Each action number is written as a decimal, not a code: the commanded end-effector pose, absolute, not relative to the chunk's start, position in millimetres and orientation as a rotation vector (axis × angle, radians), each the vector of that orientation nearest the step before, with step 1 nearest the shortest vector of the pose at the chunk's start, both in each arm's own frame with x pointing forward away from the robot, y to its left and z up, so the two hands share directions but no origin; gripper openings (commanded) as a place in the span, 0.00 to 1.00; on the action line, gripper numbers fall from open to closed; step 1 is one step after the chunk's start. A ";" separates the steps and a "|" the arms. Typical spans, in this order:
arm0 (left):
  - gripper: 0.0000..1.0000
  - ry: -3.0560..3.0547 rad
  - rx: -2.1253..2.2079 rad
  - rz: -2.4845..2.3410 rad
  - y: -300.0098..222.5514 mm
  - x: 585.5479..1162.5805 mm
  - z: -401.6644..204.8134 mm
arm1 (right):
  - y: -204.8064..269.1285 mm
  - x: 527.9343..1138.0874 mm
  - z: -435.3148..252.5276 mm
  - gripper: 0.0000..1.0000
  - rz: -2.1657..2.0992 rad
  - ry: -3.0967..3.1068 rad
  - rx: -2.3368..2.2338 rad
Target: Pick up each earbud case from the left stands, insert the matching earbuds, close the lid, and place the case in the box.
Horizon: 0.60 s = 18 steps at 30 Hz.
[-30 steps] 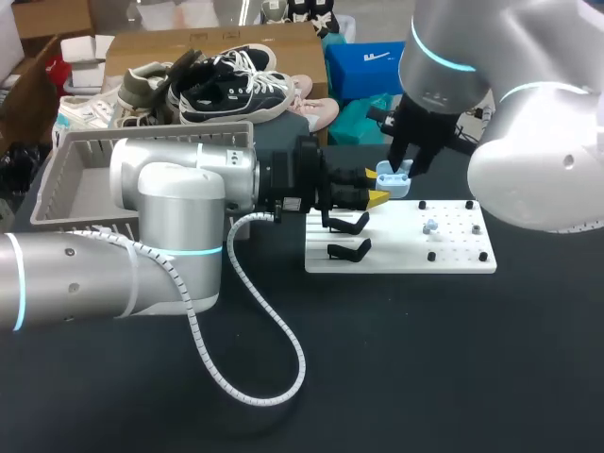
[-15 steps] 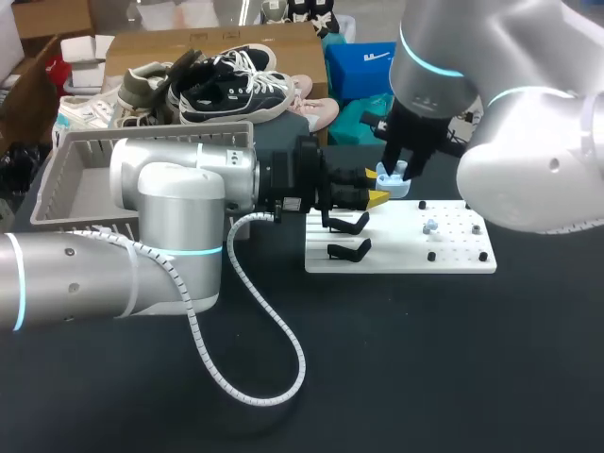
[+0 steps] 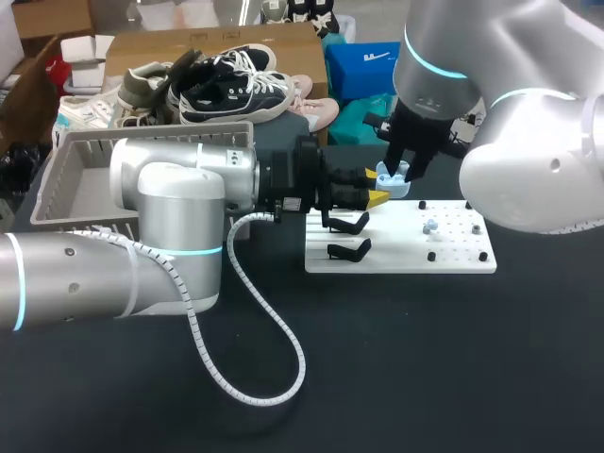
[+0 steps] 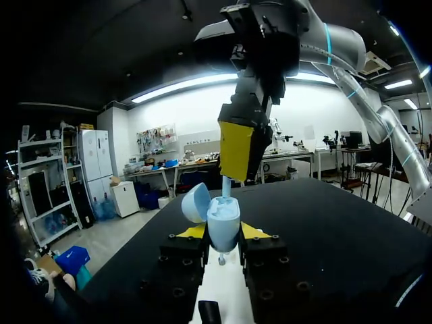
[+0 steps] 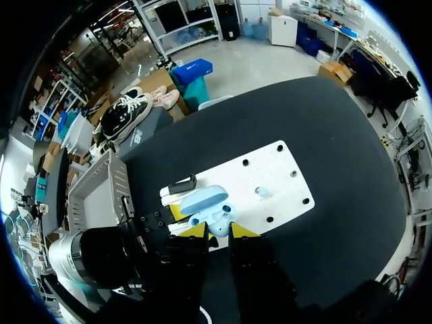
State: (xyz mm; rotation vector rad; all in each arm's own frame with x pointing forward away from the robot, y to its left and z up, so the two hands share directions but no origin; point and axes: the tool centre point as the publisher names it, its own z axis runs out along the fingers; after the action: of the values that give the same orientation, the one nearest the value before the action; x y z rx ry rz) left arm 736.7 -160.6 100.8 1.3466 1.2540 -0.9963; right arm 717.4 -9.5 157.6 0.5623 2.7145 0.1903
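Here the left gripper [image 4: 223, 232] is clamped on the blue earbud case [image 3: 393, 181], lid open, over the back edge of the white board [image 3: 453, 257]. The right gripper [image 5: 217, 231] pinches a little earbud [image 4: 226, 185] right on top of it.

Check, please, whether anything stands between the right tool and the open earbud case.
Nothing visible does. The right tool hangs directly over the open earbud case, which the left tool holds above the white board; only the earbud in its own grip bridges the gap.
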 end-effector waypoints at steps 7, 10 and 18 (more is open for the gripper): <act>0.00 1.254 1.344 -0.994 -160.4 735.8 100.6 | -10.5 721.5 155.4 0.00 0.198 2.710 0.576; 0.00 1.254 1.344 -0.994 -160.4 735.8 100.6 | -10.3 722.2 153.7 0.00 0.202 2.715 0.581; 0.00 1.254 1.344 -0.994 -160.4 735.8 100.6 | -11.2 723.8 151.8 0.00 0.209 2.721 0.589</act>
State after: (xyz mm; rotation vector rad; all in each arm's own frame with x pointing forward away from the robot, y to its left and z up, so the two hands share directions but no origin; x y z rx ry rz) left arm 736.5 -160.6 100.7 1.3468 1.2539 -0.9964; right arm 722.4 -12.3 152.9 0.5883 2.7199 0.2093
